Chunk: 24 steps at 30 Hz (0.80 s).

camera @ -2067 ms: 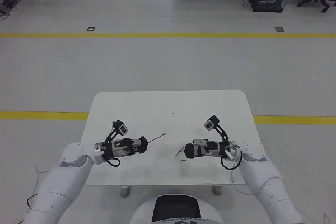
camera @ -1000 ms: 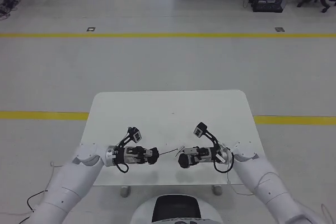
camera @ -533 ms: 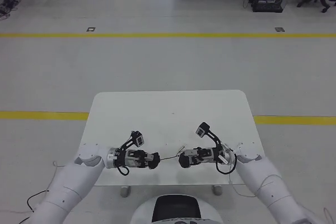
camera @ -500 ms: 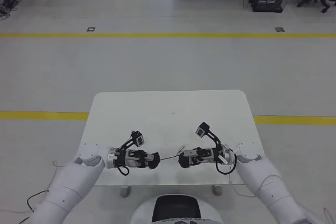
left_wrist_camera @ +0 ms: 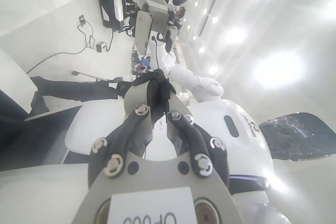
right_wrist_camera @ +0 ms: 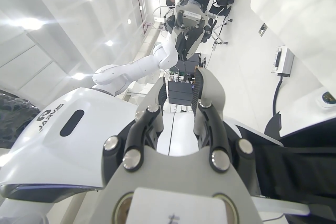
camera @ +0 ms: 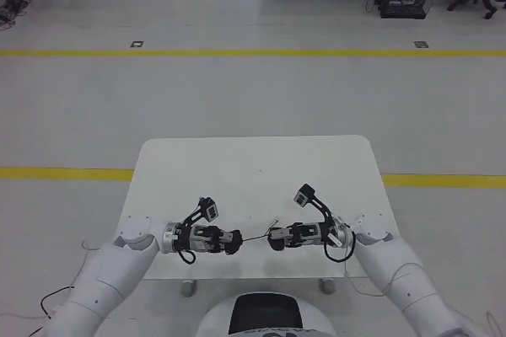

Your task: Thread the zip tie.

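A thin black zip tie (camera: 251, 240) sticks out of my left gripper (camera: 234, 243) toward the right gripper (camera: 272, 238), over the front part of the white table (camera: 236, 168). In the left wrist view the left gripper (left_wrist_camera: 157, 78) is shut, with a black end poking past its tips. The right wrist view shows the right gripper (right_wrist_camera: 180, 79) open, its ribbed pads apart with nothing between them. Straight ahead of it is the left gripper (right_wrist_camera: 183, 47), with the zip tie (right_wrist_camera: 184, 59) pointing at the gap. The two grippers face each other, a short gap apart.
The table's near edge (camera: 253, 276) lies just below both grippers. A yellow floor line (camera: 51, 173) runs behind the table on both sides.
Both arms have come in from the table's middle toward each other and the front edge. Over the last half second the gap between tie tip and right gripper has closed slightly.
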Motion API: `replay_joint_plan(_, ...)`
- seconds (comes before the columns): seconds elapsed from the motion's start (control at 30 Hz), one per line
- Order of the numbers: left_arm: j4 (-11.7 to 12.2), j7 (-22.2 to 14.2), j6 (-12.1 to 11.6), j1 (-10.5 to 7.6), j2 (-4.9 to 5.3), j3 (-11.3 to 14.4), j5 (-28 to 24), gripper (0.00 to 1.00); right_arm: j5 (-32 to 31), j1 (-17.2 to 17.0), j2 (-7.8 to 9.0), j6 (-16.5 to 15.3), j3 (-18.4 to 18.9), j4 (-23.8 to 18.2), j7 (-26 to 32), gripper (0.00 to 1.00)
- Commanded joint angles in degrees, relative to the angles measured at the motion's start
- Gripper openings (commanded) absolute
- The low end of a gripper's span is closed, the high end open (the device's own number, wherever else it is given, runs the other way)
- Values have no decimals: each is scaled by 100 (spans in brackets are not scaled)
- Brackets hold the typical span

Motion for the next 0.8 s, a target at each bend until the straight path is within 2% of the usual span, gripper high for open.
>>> replay_joint_plan(0.0,1,8,1,-9,2,24,-6,0,0,-6,-2,0,12,9,0,18)
replay_joint_plan(0.3,-2,16,-1,-51,11,116,-43,0,24,4,-16,0,-5,85,0,0)
replay_joint_plan(0.6,16,63,-49,-79,25,173,-79,0,42,22,-19,0,-37,142,0,0)
replay_joint_plan(0.63,16,69,-60,-77,26,177,-88,24,69,18,-21,0,-31,156,0,0)
replay_joint_plan(0.67,16,77,-68,-77,28,180,-92,67,104,15,-24,0,-17,172,0,0)
replay_joint_plan(0.7,15,82,-79,-78,30,183,-103,93,149,8,-29,0,0,185,0,0)
replay_joint_plan(0.77,15,91,-102,-76,34,186,-118,100,210,-6,-38,0,23,215,0,0)
